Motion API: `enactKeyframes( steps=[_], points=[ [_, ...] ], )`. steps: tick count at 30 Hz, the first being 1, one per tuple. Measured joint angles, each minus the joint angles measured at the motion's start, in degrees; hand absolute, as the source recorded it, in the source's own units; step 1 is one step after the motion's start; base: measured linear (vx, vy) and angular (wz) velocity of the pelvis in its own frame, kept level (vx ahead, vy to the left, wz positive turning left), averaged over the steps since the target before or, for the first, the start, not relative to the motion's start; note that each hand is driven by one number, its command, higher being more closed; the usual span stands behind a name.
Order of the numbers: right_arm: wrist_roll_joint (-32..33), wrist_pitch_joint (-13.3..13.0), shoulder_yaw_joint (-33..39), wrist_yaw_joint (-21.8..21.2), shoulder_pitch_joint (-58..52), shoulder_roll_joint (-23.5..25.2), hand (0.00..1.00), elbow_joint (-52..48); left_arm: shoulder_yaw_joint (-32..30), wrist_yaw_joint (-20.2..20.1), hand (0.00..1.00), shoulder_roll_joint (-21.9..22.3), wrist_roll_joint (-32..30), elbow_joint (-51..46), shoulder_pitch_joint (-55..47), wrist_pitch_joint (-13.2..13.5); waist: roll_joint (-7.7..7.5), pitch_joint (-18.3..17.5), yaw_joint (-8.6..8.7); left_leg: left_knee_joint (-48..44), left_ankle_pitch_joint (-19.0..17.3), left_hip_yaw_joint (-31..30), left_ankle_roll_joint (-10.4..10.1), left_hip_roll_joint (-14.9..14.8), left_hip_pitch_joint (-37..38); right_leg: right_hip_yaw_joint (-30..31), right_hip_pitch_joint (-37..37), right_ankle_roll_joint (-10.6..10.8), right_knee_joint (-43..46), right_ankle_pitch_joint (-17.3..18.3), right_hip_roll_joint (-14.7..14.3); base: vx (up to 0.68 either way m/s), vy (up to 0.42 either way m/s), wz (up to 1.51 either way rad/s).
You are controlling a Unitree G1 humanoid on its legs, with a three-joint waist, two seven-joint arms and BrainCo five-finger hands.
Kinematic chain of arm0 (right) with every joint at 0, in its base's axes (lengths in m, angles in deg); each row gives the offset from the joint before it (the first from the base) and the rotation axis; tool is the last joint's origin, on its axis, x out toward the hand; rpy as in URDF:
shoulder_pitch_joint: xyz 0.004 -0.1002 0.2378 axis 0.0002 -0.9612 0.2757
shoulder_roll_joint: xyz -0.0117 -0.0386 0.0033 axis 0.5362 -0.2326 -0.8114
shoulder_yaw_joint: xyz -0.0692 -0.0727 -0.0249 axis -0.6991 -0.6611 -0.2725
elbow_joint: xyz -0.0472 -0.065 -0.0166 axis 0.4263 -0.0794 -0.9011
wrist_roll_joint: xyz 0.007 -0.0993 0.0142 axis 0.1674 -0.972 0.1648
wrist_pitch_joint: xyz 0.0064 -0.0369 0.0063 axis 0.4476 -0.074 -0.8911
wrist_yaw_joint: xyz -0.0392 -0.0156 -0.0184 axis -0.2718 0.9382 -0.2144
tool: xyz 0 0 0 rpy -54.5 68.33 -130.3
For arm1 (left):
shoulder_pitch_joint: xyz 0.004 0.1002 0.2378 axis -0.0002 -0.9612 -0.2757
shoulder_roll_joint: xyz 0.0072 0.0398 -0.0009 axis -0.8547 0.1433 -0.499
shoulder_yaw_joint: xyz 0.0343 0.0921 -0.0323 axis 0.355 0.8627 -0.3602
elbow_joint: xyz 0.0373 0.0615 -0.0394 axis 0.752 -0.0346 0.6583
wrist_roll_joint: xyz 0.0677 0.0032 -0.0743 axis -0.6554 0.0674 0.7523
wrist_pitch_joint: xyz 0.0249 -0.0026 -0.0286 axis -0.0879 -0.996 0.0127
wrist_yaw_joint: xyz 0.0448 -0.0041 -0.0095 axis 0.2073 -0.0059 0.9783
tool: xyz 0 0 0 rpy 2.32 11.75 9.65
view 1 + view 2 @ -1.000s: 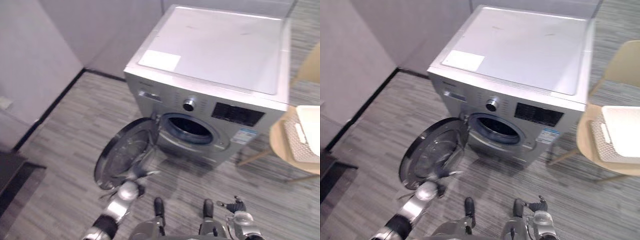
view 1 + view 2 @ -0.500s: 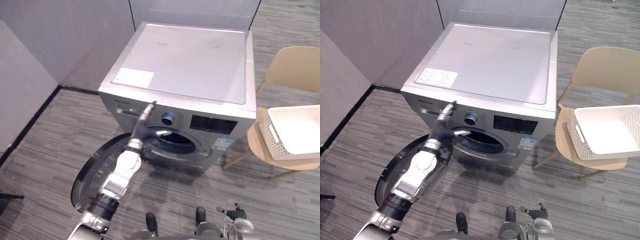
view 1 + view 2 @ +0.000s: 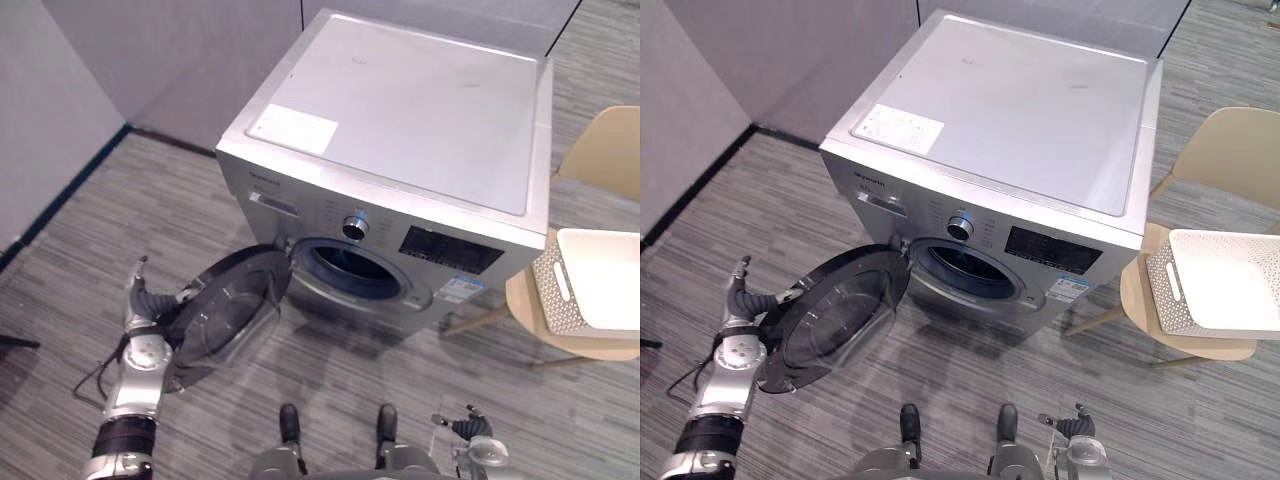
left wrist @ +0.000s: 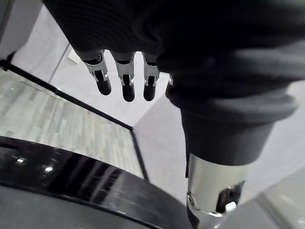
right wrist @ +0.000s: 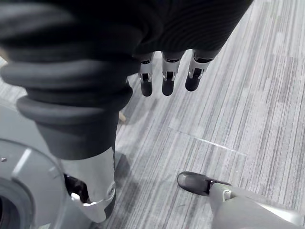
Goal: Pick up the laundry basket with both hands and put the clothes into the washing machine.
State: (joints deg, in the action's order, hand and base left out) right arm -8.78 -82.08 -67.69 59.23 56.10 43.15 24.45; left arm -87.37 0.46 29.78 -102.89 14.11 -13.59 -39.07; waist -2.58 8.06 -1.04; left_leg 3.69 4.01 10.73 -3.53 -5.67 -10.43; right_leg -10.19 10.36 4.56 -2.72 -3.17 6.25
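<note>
Silver washing machine (image 3: 1020, 110) sits top centre, round glass door (image 3: 835, 315) open lower left, white plastic laundry basket (image 3: 1230, 280) on beige chair (image 3: 1225, 150) far right.

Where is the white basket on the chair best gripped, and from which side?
Grip the basket by the handle slot in its end wall facing the washing machine, probably with a matching one on the far end. It sits level on the chair, so approach from both ends.

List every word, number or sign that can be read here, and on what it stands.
White label on the washing machine top: too small to read.
Print on its control panel: blurred.
Sticker on its front: unreadable.
Nothing can be quoted.
</note>
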Motion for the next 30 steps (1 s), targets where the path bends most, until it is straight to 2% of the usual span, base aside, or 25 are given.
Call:
enactKeyframes(
  steps=[2, 6, 9, 14, 18, 20, 21, 23, 26, 29, 30],
  points=[
    [0.0, -0.6, -1.5, 0.1, 1.3, 1.0, 0.00, -1.7, 1.4, -0.9, 0.00, -3.2, -2.1, 4.7, 6.4, -0.7, -1.52, 1.0, -0.09, -2.9, -0.6, 0.8, -0.5, -1.0, -3.6, 0.8, 2.8, -0.4, 0.9, -0.3, -0.5, -0.02, -0.030, -0.11],
    [0.1, -1.0, -3.4, 0.2, 1.8, 2.3, 0.00, -5.2, 3.3, -2.6, 0.00, -3.6, -4.5, 7.4, 12.5, -1.2, -3.16, 2.7, -0.47, -7.4, -2.7, 1.4, -1.0, -3.3, -7.0, 1.7, 4.9, -1.5, 1.6, -1.1, -1.6, -0.07, -0.053, -0.14],
    [0.1, -1.1, -3.4, 0.2, 1.6, 2.1, 0.00, -5.3, 4.8, -4.5, 0.00, -3.1, -5.8, 7.4, 15.0, -1.0, -3.08, 3.0, -1.30, -10.5, -4.2, 2.1, -1.2, -4.3, -8.4, 2.5, 5.4, -1.5, 1.6, -1.1, -2.1, -0.07, -0.049, -0.16],
    [0.1, -0.7, -3.4, 0.1, 1.6, 2.0, 0.00, -5.2, 4.8, -4.5, 0.00, 0.8, -5.4, 5.8, 13.3, -0.9, -1.59, 3.6, -1.74, -12.3, -5.1, 2.1, -1.0, -4.3, -8.9, 2.4, 5.2, -1.6, 2.0, -1.0, -1.9, -0.06, -0.018, -0.02],
    [0.0, -0.5, -3.0, 0.0, 1.2, 2.0, 0.00, -5.0, 5.7, -4.5, 0.00, 5.8, -2.7, 1.0, 7.2, -0.1, -1.11, 3.5, -2.86, -11.9, -5.1, 2.1, -0.8, -3.2, -7.0, 2.4, 3.8, -1.0, 2.8, -0.1, -1.2, -0.01, 0.017, 0.06],
    [-0.1, -0.4, -2.6, 0.0, 1.1, 1.9, 0.00, -4.2, 7.5, -4.6, 0.00, 10.2, -1.0, 0.3, 1.5, 0.2, -0.28, 2.9, -2.95, -10.9, -5.1, 1.8, -0.8, -2.2, -5.2, 2.3, 2.3, -0.5, 2.8, 0.4, -0.8, 0.03, 0.031, 0.12],
    [-0.1, -0.4, -2.2, 0.0, 1.3, 2.0, 0.00, -4.0, 8.1, -4.7, 0.00, 11.4, -0.7, 0.3, -0.2, 0.2, -0.05, 2.7, -2.92, -10.5, -5.1, 1.8, -0.7, -2.0, -4.8, 2.3, 2.0, -0.3, 2.8, 0.5, -0.5, 0.03, 0.041, 0.06],
    [-1.4, 0.1, -1.7, 0.0, 1.9, 2.0, 0.00, -2.8, 11.2, -5.1, 0.00, 16.6, 2.0, -0.6, -7.2, 0.2, 0.58, 2.2, -2.90, -9.4, -4.7, 1.8, -0.2, -1.0, -3.8, 2.4, 1.6, 0.0, 2.7, 0.8, 0.2, 0.03, 0.050, 0.03],
    [-2.4, 0.7, -1.6, 0.1, 2.2, 2.2, 0.00, -2.3, 16.4, -7.1, 0.00, 23.3, 6.0, -2.5, -12.9, 0.1, 0.64, 2.2, -2.76, -8.0, -4.2, 1.7, 0.2, -0.3, -2.0, 2.3, 0.4, 0.3, 2.7, 1.0, 0.6, 0.01, 0.014, 0.01],
    [-3.4, 0.8, -1.6, 0.3, 2.3, 2.1, 0.00, -2.3, 20.2, -7.5, 0.00, 26.6, 9.8, -5.7, -13.8, 0.2, 0.95, 2.2, -2.51, -7.8, -4.0, 1.8, 0.2, -0.3, -1.2, 2.4, -0.2, 0.3, 2.7, 1.0, 0.5, -0.01, 0.002, 0.00],
    [-3.6, 0.7, -1.6, 0.8, 2.5, 2.1, 0.00, -2.4, 21.8, -7.3, 0.00, 27.8, 10.6, -6.5, -12.5, 0.3, 1.41, 2.4, -1.83, -7.9, -3.8, 1.8, 0.2, -0.4, -1.3, 2.4, 0.1, 0.3, 3.0, 1.0, 0.5, -0.07, 0.007, -0.03]
  ],
)
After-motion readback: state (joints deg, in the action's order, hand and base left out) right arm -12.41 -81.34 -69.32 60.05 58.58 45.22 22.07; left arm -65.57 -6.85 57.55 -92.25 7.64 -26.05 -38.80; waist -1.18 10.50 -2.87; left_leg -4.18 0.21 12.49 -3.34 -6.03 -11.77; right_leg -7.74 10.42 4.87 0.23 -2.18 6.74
